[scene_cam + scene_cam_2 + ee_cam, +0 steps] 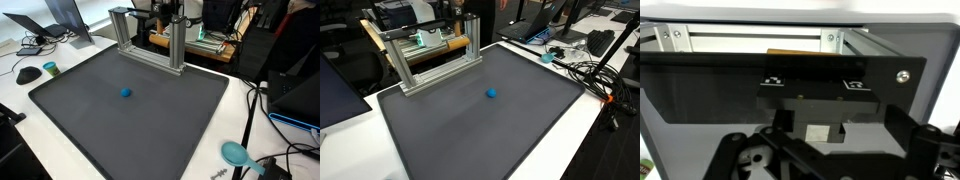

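Your gripper [825,150] sits up at the back edge of the bench [70,55], close to the frame [150,35] that stands along that edge. The wrist view shows its body and links. The jaws are spread wide, and nothing shows pinched in them. In both exterior views the ball [125,93] lies alone on the mat [120,140], about midway between the back and front edges and well apart from both gripper and frame. Judged from this, the work stands at its very start: 1 ball, untouched, with nothing gripped. A teal scoop [235,152] lies off the mat near a front corner.
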